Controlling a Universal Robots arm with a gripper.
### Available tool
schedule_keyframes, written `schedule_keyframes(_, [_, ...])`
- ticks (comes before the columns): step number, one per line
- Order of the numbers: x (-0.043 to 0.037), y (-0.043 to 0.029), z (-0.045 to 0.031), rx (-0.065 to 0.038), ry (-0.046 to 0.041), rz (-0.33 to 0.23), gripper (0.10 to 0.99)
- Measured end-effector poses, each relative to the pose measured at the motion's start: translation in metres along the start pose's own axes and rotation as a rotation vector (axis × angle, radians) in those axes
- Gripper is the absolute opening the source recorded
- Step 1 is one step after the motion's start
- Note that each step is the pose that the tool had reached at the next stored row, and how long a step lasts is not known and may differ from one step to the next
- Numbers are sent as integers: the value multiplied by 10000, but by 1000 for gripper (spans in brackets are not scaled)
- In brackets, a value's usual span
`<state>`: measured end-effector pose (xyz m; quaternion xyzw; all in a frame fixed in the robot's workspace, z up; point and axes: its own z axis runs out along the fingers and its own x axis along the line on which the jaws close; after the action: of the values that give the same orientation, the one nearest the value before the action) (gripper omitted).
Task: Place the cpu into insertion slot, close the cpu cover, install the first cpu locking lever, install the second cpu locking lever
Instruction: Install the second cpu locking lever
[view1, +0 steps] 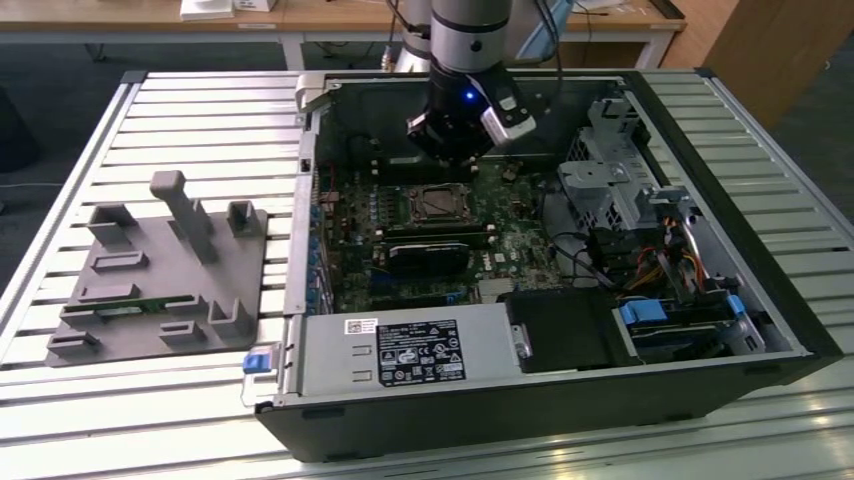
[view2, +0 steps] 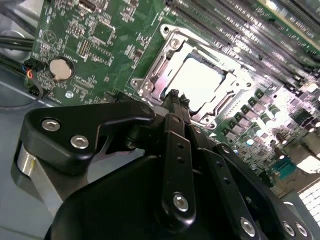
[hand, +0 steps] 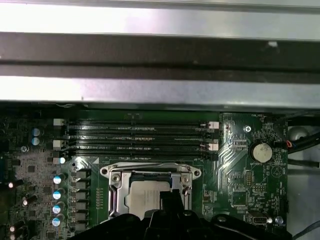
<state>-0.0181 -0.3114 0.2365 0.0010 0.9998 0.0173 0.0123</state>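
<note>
The cpu (view2: 202, 80) sits flat in the insertion slot (hand: 150, 192), its dull silver top catching a bright glare in the second wrist view. The cpu cover (view2: 165, 55) lies as a silver frame around it, the chip showing through its square window; from here I cannot tell whether the frame is fully pressed down.

The gripper (view2: 176, 96) hangs right over the socket's edge, and its black fingers (view2: 173, 102) look pressed together into one narrow tip, with nothing between them. That tip is just beside the near edge of the frame; whether it touches I cannot tell. In the exterior view the gripper (view1: 451, 160) hovers just past the socket, inside the open computer case (view1: 747, 300).

Beyond the fingertips, past the socket, run long black memory slots (hand: 137, 135). Off to one side of the fingers a round coin battery (view2: 61, 68) sits on the green motherboard (view2: 100, 40). The gripper's own black body blocks only a small part of the socket's near edge in both wrist views. Outside the case a grey fixture tray (view1: 160, 275) rests on the slatted table (view1: 200, 110).
</note>
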Motion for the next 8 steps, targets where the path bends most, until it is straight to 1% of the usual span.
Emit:
schedule_keyframes(4, [0,-62,-2,0,10,0,106])
schedule_keyframes(8, [-1,-98,-3,-1,19,0,106])
